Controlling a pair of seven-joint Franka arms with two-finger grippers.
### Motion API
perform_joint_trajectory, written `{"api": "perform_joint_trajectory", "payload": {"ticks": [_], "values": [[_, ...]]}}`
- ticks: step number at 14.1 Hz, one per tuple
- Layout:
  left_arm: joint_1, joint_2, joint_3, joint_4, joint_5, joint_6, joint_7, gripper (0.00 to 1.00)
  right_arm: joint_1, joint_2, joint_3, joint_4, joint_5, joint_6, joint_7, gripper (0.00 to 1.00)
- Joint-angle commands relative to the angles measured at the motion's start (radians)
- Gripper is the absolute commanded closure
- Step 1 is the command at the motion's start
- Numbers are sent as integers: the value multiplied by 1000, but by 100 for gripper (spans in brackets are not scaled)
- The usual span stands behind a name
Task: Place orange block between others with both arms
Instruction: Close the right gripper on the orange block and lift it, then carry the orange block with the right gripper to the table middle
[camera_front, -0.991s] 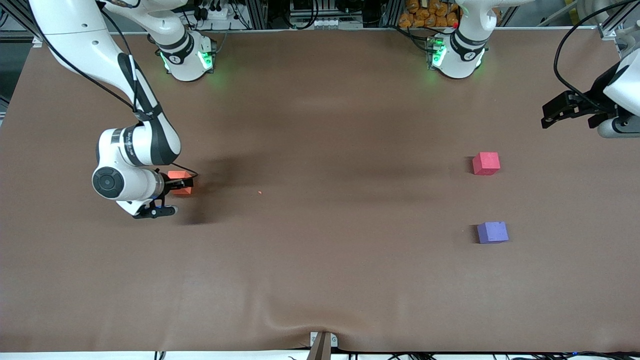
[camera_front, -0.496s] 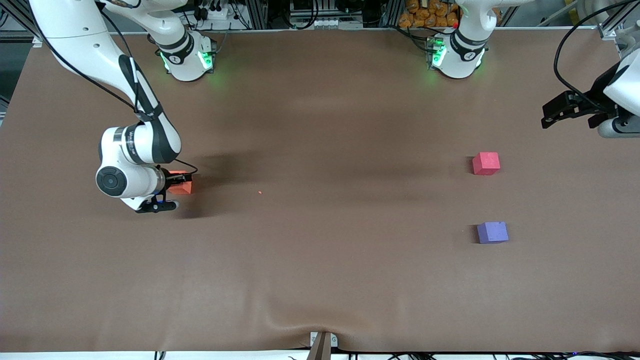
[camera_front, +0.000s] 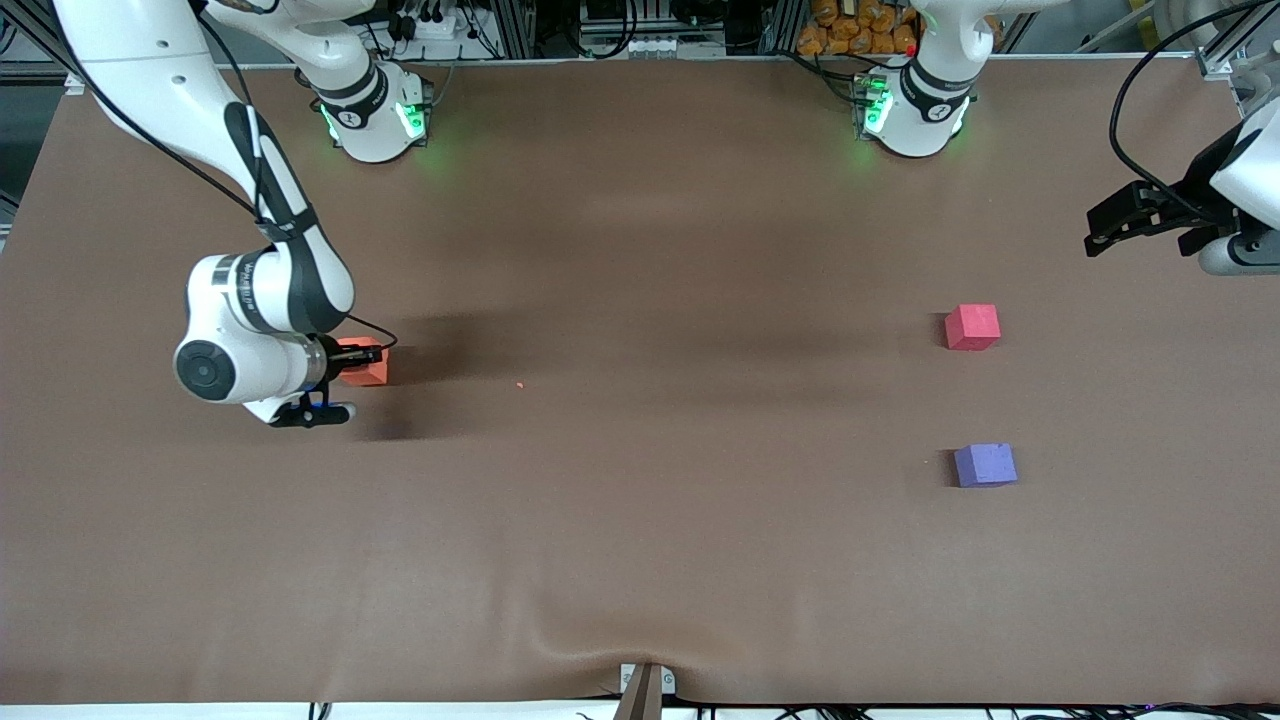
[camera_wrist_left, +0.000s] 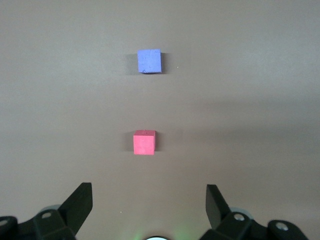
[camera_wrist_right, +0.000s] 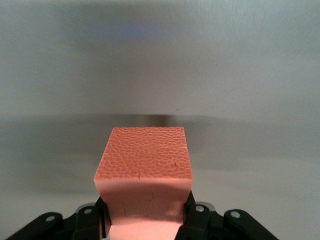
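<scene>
The orange block (camera_front: 368, 368) lies toward the right arm's end of the table, and my right gripper (camera_front: 350, 362) is shut on it. In the right wrist view the orange block (camera_wrist_right: 144, 155) fills the space between the black fingers of the right gripper (camera_wrist_right: 145, 215), which press on its two sides. Whether it is off the cloth I cannot tell. The pinkish-red cube (camera_front: 972, 326) and the purple cube (camera_front: 985, 465) sit apart toward the left arm's end, the purple one nearer the front camera. My left gripper (camera_front: 1100, 235) waits open in the air near them. The left wrist view shows the left gripper (camera_wrist_left: 148, 189) with nothing in it, the pinkish-red cube (camera_wrist_left: 144, 142) and the purple cube (camera_wrist_left: 149, 61).
A brown cloth (camera_front: 640, 520) covers the whole table, with a wrinkle near its front edge. A tiny orange crumb (camera_front: 519, 384) lies on it near the orange block. A small metal bracket (camera_front: 645, 685) sticks up at the front edge.
The right gripper's fingers have closed on the orange block, and its wrist has shifted slightly. The left arm and the two other cubes have not moved.
</scene>
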Motion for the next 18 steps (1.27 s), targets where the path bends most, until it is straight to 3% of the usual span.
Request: {"api": "perform_joint_trajectory", "payload": {"ticks": [1,4,11,18], "values": [[7,-8,-5,5,8,-3,-4,0,74,-10,6,83,66,-43,-1,100],[6,-8,-5,5,8,-3,-4,0,200,1,4,197,145,-64,109,100],[9,-9,-5,2,8,-4,8,0,513,344,10,646,188,-46,436,100],[6,9,-6,-4,10,19,5,0,665,455,12,679,220,175,604,100]]}}
